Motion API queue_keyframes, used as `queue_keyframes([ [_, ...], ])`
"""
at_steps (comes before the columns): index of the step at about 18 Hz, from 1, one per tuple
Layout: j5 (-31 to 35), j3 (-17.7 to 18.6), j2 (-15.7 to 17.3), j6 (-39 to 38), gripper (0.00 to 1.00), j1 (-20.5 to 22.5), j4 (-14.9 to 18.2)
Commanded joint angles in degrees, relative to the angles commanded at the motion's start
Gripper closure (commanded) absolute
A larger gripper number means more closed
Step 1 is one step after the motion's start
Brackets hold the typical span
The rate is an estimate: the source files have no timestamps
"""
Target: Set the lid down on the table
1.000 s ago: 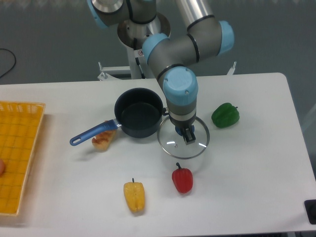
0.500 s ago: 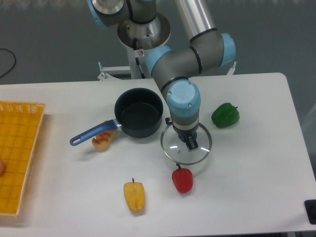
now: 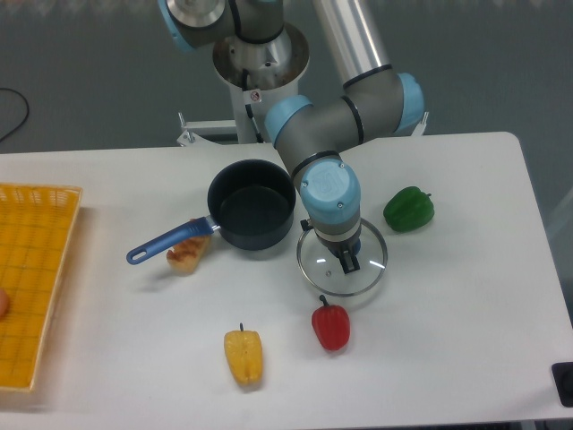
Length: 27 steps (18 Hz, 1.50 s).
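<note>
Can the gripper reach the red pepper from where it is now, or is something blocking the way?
Probably yes. The red pepper lies in the open just in front of the gripper, nothing above it. But the gripper appears occupied with the lid.

A dark blue round saucepan [image 3: 252,216] with a long blue handle stands open near the middle, its handle reaching out to the left. Just under that handle lies a small browned piece of food [image 3: 187,253], touching or nearly touching it. A glossy green bell pepper [image 3: 409,209] sits to the right. Nearer the front edge are a red bell pepper [image 3: 330,325] and, to its left, a yellow bell pepper [image 3: 243,355]. A yellow-orange mesh tray [image 3: 31,283] fills the far left side.
</note>
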State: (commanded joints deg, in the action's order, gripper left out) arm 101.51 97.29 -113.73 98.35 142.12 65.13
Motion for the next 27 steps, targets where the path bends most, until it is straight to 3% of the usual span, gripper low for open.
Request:
queue_keyframes([
  [27, 1.9, 1.7, -2.4, -0.6, 0.3, -1.8, -2.5],
])
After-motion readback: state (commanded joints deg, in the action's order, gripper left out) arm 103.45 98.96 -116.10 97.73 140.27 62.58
